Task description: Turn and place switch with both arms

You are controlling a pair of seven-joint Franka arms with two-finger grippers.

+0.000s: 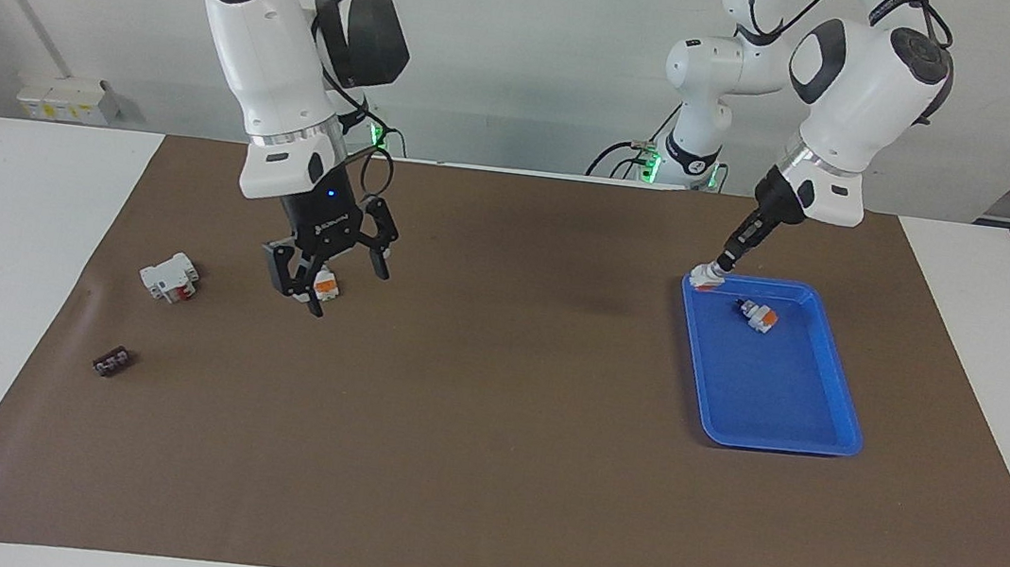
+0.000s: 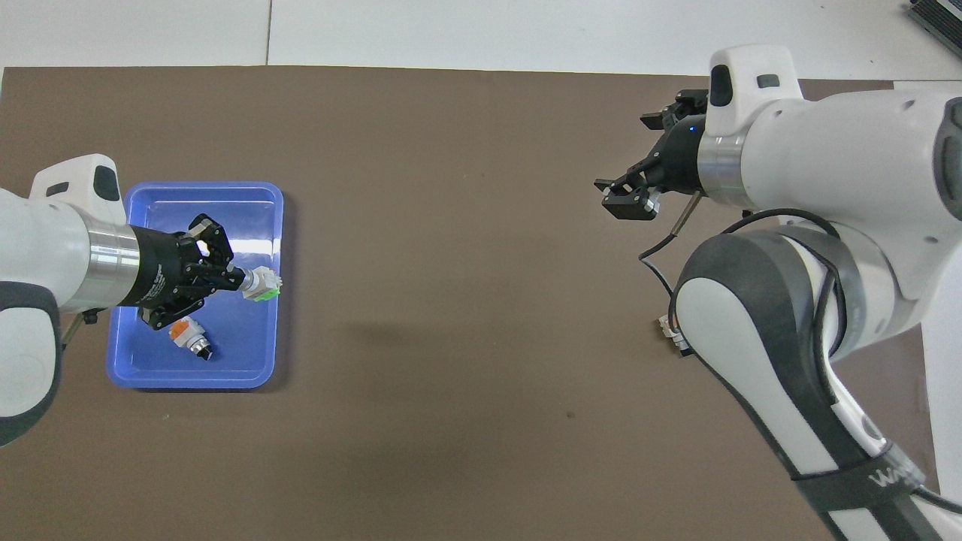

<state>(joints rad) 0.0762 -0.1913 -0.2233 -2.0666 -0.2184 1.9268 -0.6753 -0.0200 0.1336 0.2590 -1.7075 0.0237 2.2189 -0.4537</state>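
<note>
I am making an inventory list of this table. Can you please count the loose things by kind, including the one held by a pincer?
Green-faced switch, held by the left pincer: 1
Orange-faced switches: 2
White block with red: 1
Small black part: 1
Blue tray: 1
Total: 6

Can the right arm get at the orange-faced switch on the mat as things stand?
Probably yes. The right gripper hangs open high up and off to one side of the orange-faced switch on the brown mat, with nothing else close by; the white block with red lies well clear of it.
</note>
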